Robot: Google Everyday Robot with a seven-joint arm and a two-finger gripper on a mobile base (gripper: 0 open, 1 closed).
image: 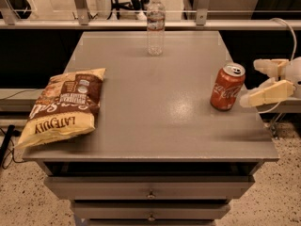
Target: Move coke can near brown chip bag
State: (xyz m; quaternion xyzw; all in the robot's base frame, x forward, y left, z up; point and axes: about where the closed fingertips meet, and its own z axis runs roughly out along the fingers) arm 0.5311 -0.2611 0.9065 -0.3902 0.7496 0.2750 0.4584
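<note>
The coke can (227, 87) stands upright near the right edge of the grey table (155, 121). It is red with white script and a silver top. The brown chip bag (63, 106) lies flat at the left edge, with its pale yellow band toward the front. My gripper (250, 83) comes in from the right, just beside the can, with its cream fingers (265, 94) spread apart. The near finger's tip is close to the can's right side. Nothing is held.
A clear plastic water bottle (155, 25) stands at the back middle of the table. A metal railing (141, 23) runs behind the table. Drawers (150, 192) sit under the front edge. A cable (287, 32) hangs at the right.
</note>
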